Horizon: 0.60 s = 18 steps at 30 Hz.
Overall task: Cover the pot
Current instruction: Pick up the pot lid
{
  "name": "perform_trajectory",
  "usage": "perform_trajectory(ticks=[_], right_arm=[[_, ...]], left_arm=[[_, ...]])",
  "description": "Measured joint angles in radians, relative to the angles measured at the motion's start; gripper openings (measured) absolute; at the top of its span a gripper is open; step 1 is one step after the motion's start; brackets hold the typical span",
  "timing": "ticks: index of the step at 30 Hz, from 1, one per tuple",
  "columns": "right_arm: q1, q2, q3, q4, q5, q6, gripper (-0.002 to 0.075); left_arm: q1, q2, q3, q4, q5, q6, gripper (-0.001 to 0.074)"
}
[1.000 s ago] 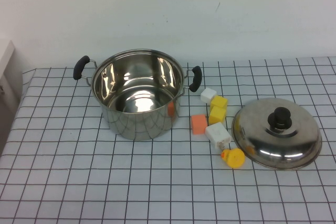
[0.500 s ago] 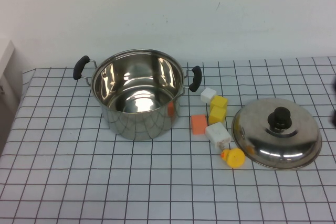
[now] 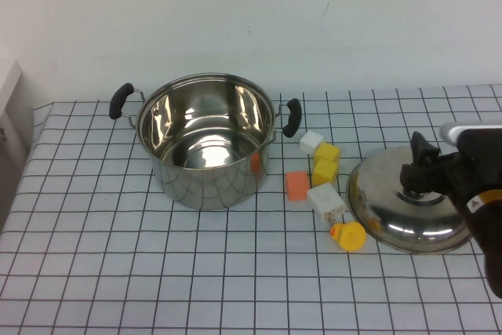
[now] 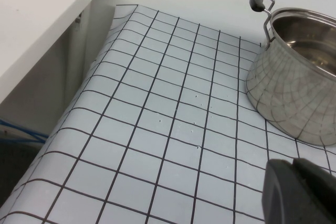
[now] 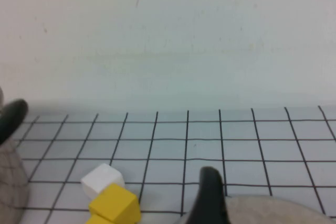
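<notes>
The pot (image 3: pixel 205 143) stands open and empty at the back left of the checked table; its side also shows in the left wrist view (image 4: pixel 299 93). The domed steel lid (image 3: pixel 392 194) with a black knob lies flat on the table to the pot's right. My right gripper (image 3: pixel 417 164) is over the lid at its knob and looks open; the right wrist view shows one finger (image 5: pixel 210 192) above the lid's rim (image 5: pixel 262 211). My left gripper (image 4: pixel 299 192) is shut and empty, held up well above table height, out of the high view past its near edge.
Between pot and lid lie toy blocks: white (image 3: pixel 311 142), yellow (image 3: pixel 327 151), orange (image 3: pixel 296 185), another white (image 3: pixel 325 202), and a yellow duck (image 3: pixel 347 235). A white wall runs along the back. A white shelf (image 4: pixel 42 19) stands off the table's left edge.
My right arm has come into the high view from the right and now sits over the lid's knob. Pot, lid and blocks have not moved.
</notes>
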Motion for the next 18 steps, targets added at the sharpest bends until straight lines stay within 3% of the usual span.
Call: perform_trajectory(ticks=[18], right_arm=[[-0.008, 0.251, -0.207, 0.079, 0.011, -0.101, 0.0523]], left_arm=[[0.0, 0.0, 0.0, 0.0, 0.0, 0.0, -0.0003]])
